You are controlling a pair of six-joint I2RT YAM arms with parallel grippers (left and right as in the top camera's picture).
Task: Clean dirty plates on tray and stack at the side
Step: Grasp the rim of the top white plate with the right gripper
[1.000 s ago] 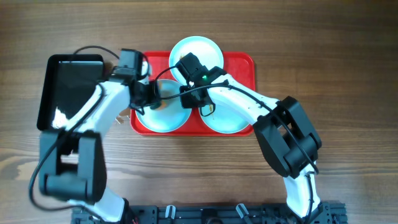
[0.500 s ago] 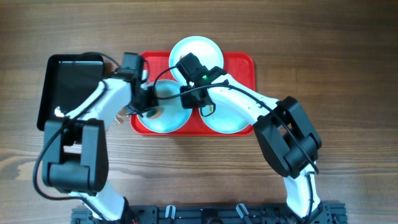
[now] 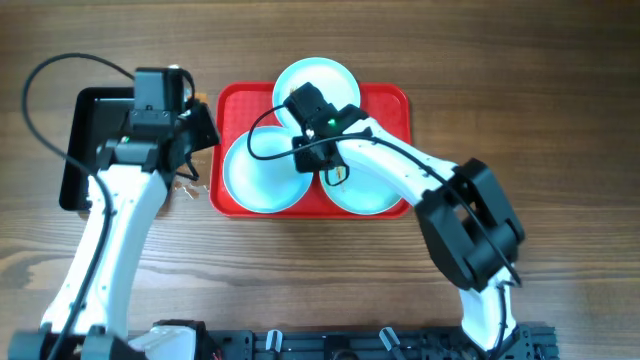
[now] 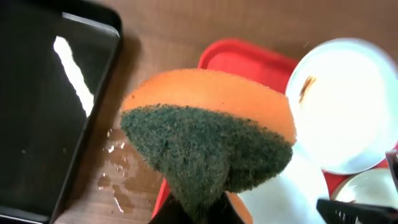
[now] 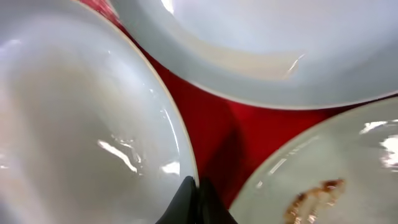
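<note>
Three pale blue plates lie on the red tray (image 3: pixel 395 100): a left plate (image 3: pixel 255 180), a top plate (image 3: pixel 325 80) and a right plate (image 3: pixel 370 190) with a brown smear. My right gripper (image 3: pixel 320 165) is shut on the left plate's rim; the right wrist view shows its tips (image 5: pixel 194 186) pinching that rim (image 5: pixel 93 124), with the smeared right plate (image 5: pixel 323 186) beside it. My left gripper (image 3: pixel 197 135) hovers left of the red tray, shut on an orange and green sponge (image 4: pixel 211 137). The top plate (image 4: pixel 348 106) shows a small smear near its rim.
A black tray (image 3: pixel 100 140) lies left of the red tray and shows in the left wrist view (image 4: pixel 43 112). Water drops (image 4: pixel 115 180) wet the wooden table between the two trays. The right arm reaches across the right plate.
My left gripper has lifted the sponge off the left plate and moved left and back, off the red tray. The left plate now looks clean. The right gripper has begun to rise slightly.
</note>
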